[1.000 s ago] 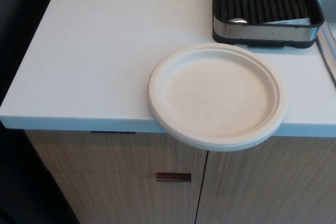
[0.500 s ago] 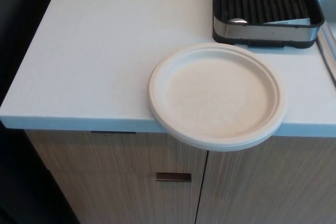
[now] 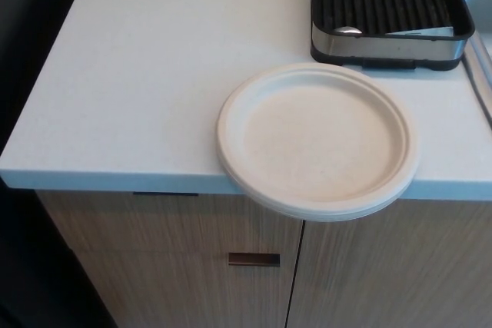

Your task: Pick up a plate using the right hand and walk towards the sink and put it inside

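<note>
Pale countertop (image 3: 154, 74), plate (image 3: 318, 140) overhanging its front edge beside dish rack (image 3: 388, 13); neither robot hand visible

Head camera looking steeply down — one view only.

It is sitting close above the front corner of the white worktop (image 3: 154, 74), taking in the plate (image 3: 317, 140) overhanging the edge, the dish rack (image 3: 388, 13) behind it — and cabinet doors (image 3: 192, 266) below.
</note>
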Robot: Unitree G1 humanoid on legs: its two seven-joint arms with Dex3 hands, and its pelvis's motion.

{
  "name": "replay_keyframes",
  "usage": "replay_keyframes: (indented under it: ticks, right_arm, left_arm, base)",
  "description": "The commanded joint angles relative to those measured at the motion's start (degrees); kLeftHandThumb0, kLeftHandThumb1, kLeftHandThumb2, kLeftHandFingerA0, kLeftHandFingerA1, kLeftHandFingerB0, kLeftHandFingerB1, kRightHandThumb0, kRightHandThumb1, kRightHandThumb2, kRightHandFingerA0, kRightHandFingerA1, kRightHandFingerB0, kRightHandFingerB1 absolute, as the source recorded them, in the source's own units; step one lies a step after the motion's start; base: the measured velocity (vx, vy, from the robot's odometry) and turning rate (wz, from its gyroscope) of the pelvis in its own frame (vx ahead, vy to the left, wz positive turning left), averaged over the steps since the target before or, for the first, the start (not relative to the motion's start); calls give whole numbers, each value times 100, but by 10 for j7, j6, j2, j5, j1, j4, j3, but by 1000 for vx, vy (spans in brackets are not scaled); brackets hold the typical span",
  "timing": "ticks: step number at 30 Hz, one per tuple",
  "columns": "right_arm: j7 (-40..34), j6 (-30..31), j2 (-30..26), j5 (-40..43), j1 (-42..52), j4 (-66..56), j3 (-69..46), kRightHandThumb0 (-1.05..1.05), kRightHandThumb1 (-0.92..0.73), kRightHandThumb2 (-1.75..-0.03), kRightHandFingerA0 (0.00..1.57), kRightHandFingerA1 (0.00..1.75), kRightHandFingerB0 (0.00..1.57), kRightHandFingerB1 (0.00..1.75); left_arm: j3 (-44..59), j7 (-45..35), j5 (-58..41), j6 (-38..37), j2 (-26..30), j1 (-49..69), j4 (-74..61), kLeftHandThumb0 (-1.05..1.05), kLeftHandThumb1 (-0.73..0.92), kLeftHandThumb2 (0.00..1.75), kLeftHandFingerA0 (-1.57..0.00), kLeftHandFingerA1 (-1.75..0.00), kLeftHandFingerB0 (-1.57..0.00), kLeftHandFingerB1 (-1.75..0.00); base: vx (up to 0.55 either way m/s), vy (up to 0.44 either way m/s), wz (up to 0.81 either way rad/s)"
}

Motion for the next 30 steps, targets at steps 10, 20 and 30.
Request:
replay_keyframes:
  ticks: [10,20,30]
  right_arm:
    - [-7,-22,-7,7,8,-4,18,-9,-59,-81,84,55,58,44]
    - [-8,-26,-14,5,8,-8,22,-6,-62,-82,88,55,60,43]
    - [-5,-23,-9,11,8,-11,22,-14,-65,-74,87,55,59,43]
  left_arm:
    - [3,2,-26,-63,-4,21,-48,13,79,175,-130,-152,-107,-129]
    - [1,8,-24,-43,2,14,-39,20,84,175,-127,-147,-102,-123]
    - [1,7,-26,-51,6,0,-19,20,59,175,-120,-155,-106,-135]
  base:
    - [0,0,0]
    - [0,0,0]
    - [0,0,0]
